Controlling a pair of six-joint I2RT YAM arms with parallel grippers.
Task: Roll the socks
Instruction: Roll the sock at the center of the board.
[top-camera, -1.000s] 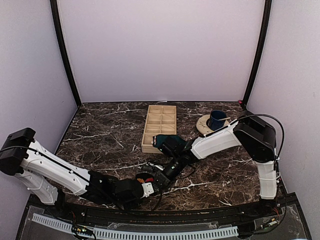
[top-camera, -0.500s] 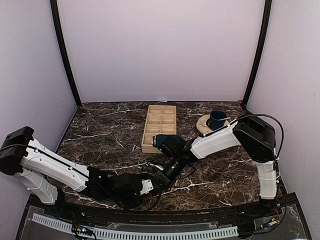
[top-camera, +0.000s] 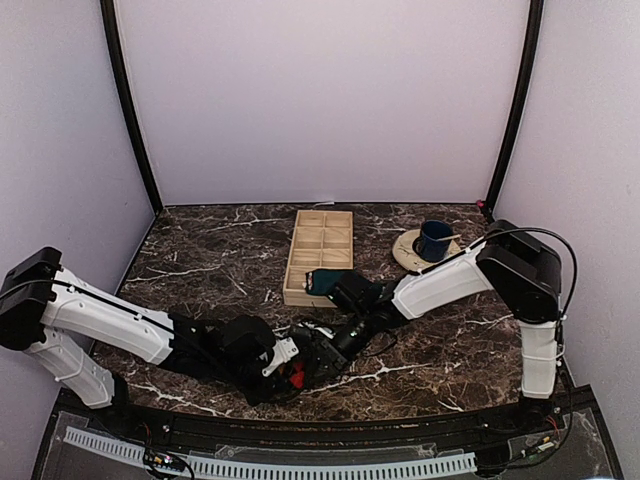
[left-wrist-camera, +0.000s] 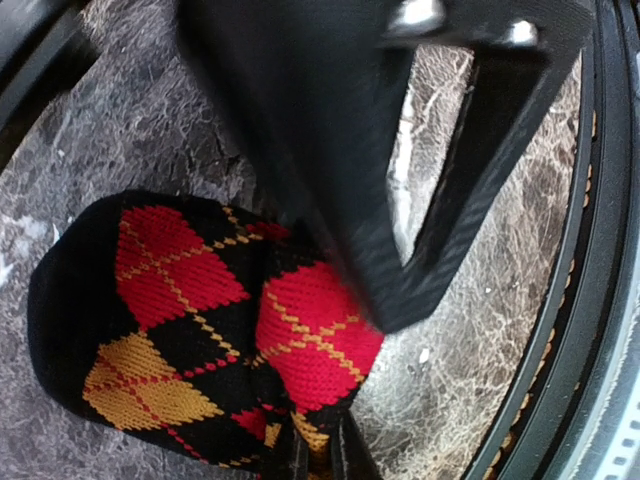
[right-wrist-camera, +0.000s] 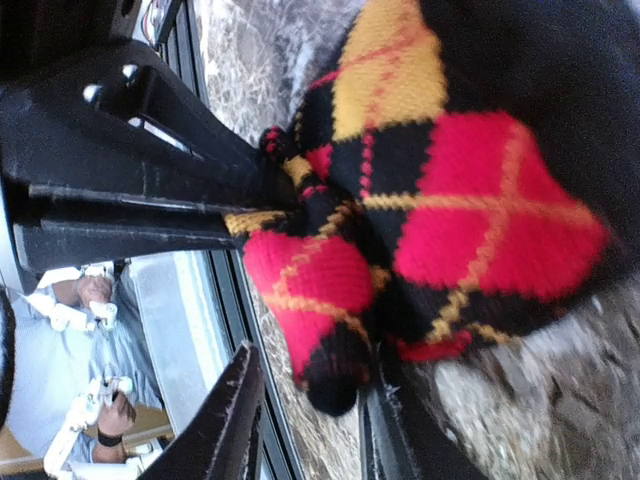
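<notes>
Turned in place since a second ago: left gripper (top-camera: 288, 363), pressed tight on the argyle sock's (left-wrist-camera: 190, 320) edge. Right gripper (right-wrist-camera: 312, 375) spread, straddling a fold of the same sock. Sock bunched on the tabletop (left-wrist-camera: 120, 130) between both. Teal sock (top-camera: 320, 283) farther back, in the tray (top-camera: 318, 240).

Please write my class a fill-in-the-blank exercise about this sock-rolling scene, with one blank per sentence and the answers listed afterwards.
1. The left gripper pinches the argyle sock, which is black with ____ and orange diamonds.
2. The right gripper stands ____ around a fold of that sock.
3. In the top view, the wooden tray stands to the ____ of the mug.
Answers: red; open; left.
</notes>
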